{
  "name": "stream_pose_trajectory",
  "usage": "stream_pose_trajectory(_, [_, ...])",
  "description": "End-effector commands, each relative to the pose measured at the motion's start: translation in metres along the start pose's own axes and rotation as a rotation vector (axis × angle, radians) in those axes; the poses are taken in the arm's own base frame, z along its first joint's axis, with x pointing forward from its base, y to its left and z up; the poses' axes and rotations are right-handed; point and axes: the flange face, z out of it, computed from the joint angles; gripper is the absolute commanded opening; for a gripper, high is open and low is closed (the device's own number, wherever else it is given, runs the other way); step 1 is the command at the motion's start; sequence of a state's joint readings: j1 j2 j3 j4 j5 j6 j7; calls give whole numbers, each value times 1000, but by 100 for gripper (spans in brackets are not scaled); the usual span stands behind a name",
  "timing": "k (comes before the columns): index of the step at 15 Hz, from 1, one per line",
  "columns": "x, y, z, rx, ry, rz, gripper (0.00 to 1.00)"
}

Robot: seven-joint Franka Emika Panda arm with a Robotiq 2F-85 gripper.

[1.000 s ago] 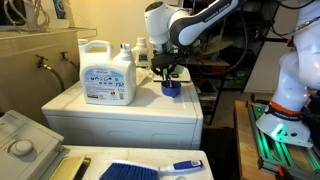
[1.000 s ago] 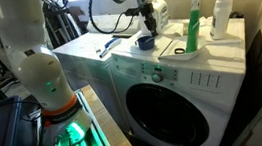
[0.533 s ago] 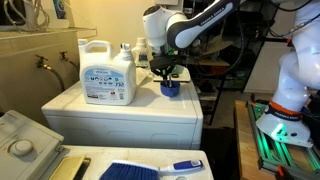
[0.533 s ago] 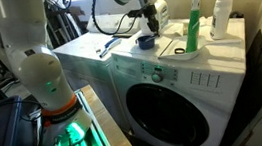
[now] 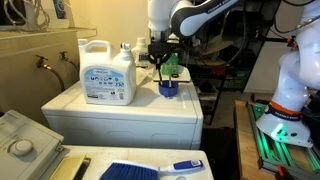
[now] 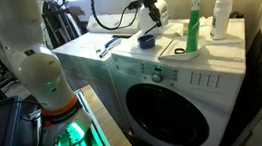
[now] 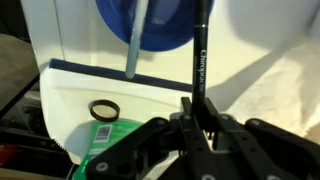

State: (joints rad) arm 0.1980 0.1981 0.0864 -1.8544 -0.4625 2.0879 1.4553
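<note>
My gripper [image 5: 163,60] hangs above a blue cup [image 5: 169,88] on the white washing machine top [image 5: 120,112]. It is shut on a black pen [image 7: 200,55], which points down toward the cup [image 7: 150,25]. A grey-blue pen [image 7: 135,45] leans inside the cup. In the wrist view the fingers [image 7: 186,112] clamp the black pen's upper end, with my gripper [image 7: 197,112] closed round it. The gripper [image 6: 151,16] and cup [image 6: 146,41] show in both exterior views.
A large white detergent jug [image 5: 107,73] stands left of the cup. A green bottle [image 6: 195,25] and a white bottle [image 6: 222,13] stand further along the top. A black ring [image 7: 104,109] lies near the cup. A brush lies beyond the near edge.
My gripper has risen away from the blue cup, lifting the black pen with it. The cup has shifted slightly; the bottles have not moved.
</note>
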Motion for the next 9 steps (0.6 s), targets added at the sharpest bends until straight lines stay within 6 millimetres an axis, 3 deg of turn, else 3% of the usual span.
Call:
stream_pose_trajectory(1, [-17,42,-52,184,29,-75,4])
stream_pose_trajectory(3, [-44,54,-76,299,58,-115,4])
stream_pose_trajectory(7, [-123,79,-117,496,77,-266,4])
stream_pose_trajectory(9, [-150,86,-134,598,66,-335,4])
